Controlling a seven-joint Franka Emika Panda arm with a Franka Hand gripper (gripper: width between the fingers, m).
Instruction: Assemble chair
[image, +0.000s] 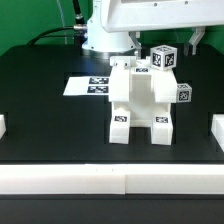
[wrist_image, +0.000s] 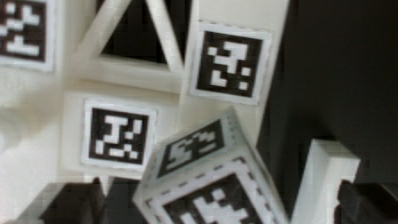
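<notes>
The chair (image: 140, 100) stands upright near the middle of the black table (image: 40, 125), just beside the marker board (image: 88, 86), on the exterior view's right of it. The jaws hang above the chair; they stand wide open.

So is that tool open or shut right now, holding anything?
Tool: open, holding nothing; it is above the chair.

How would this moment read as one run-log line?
chair: standing on table | arm: above chair | marker board: exterior view's left of chair
</notes>
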